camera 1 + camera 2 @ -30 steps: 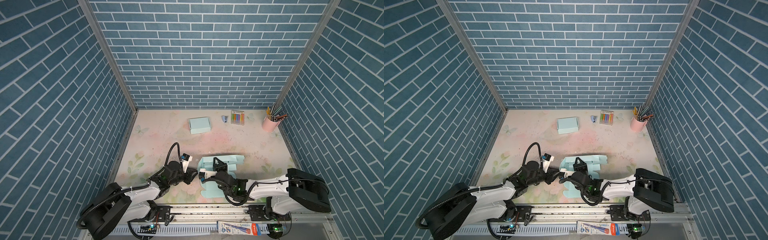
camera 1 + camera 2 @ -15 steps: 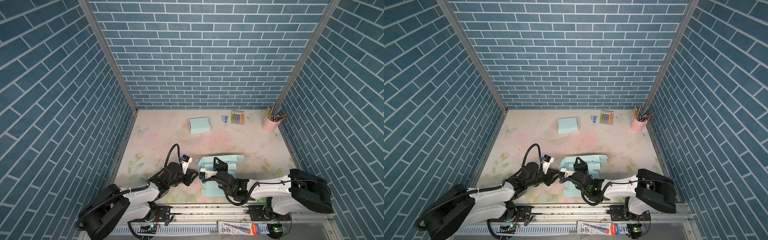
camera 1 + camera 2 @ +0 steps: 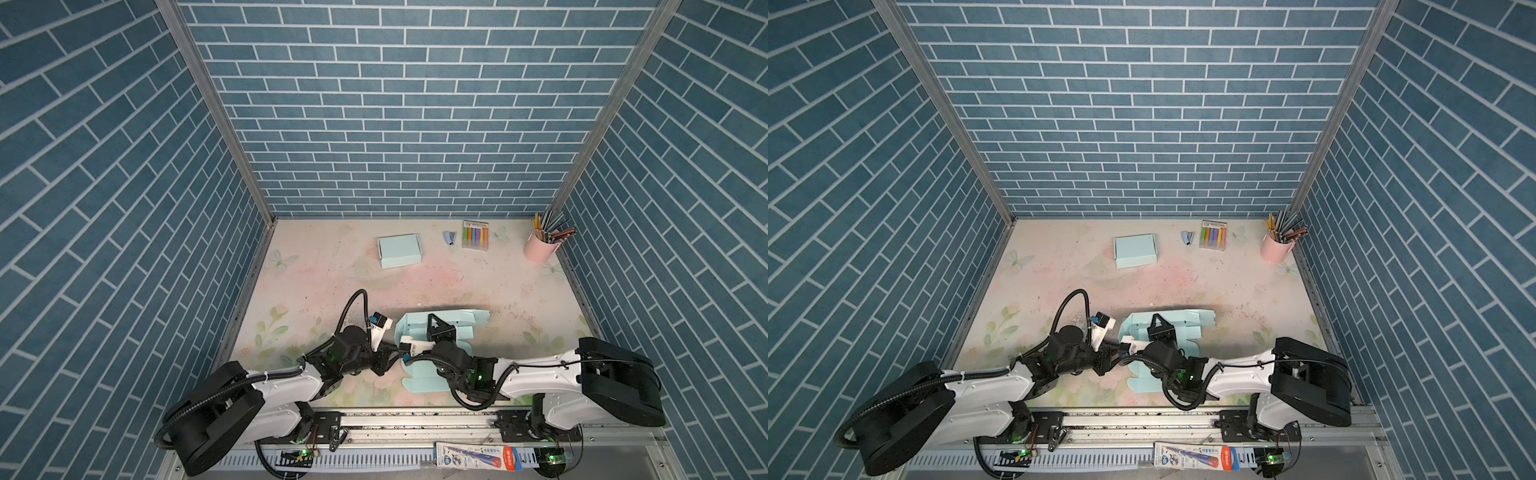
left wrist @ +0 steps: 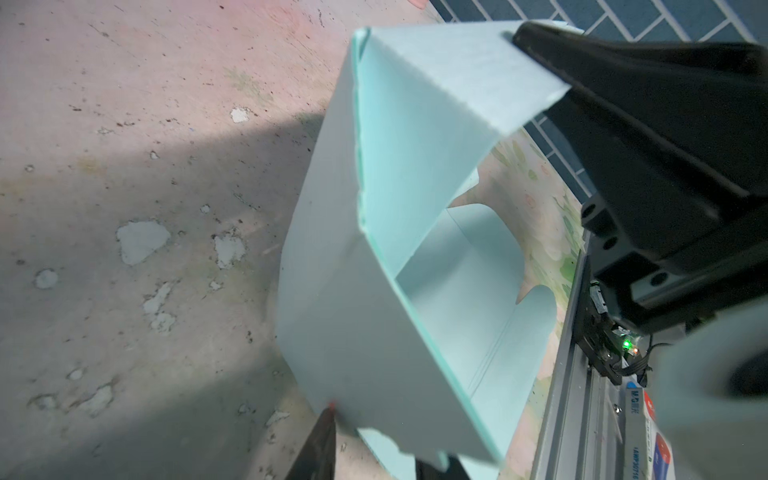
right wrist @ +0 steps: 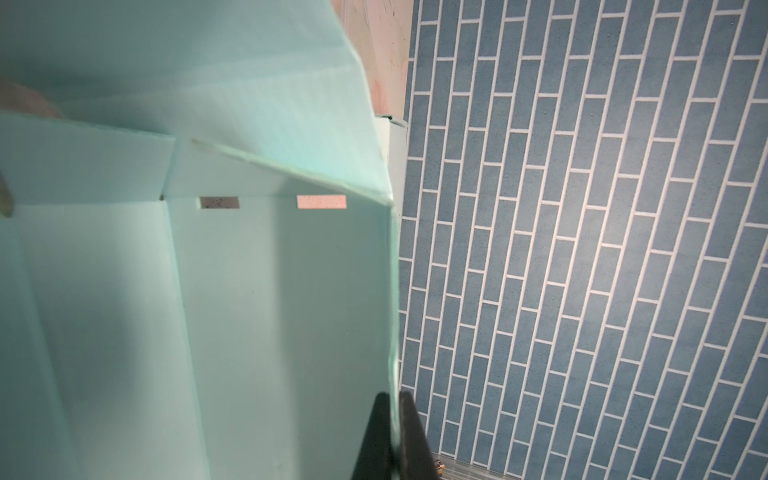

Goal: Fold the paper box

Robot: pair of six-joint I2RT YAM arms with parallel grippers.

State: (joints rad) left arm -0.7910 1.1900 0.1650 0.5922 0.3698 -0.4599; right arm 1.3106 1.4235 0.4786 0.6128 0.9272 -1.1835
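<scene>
Both top views are read from the front rail [image 3: 415, 419] outward, and a pencil packet [image 3: 478, 457] is seen lying flat on it. Just beyond, both arms are stretched low over the table [image 3: 332, 282], meeting at the middle of its near edge. That is where the paper box [image 3: 415, 324] is found: pale teal, half-formed, panels partly raised, one flap spread flat toward the rail.

The left gripper [image 3: 392, 360] is set against the box's left side. In the left wrist view its fingers [image 4: 316, 449] are seen standing apart, with a corner of the box's wall between them. Whether the card is actually pinched cannot be told.

The right gripper [image 3: 434, 321] is placed over the box's floor, and here the picture is clear. In the right wrist view the jaws are clenched on the edge of a raised panel, the thin card trapped between two black fingers [image 5: 374, 440]. Two slots are seen cut along the floor crease.

Further back, well apart from the action, a finished box [image 3: 399, 251] is parked left of centre. Beyond it, a small blue stapler [image 3: 449, 239] and a marker pack [image 3: 475, 235] are lined up near the back wall [image 3: 395, 124]. A pink cup [image 3: 537, 253] of pencils is tucked into the far right corner.
</scene>
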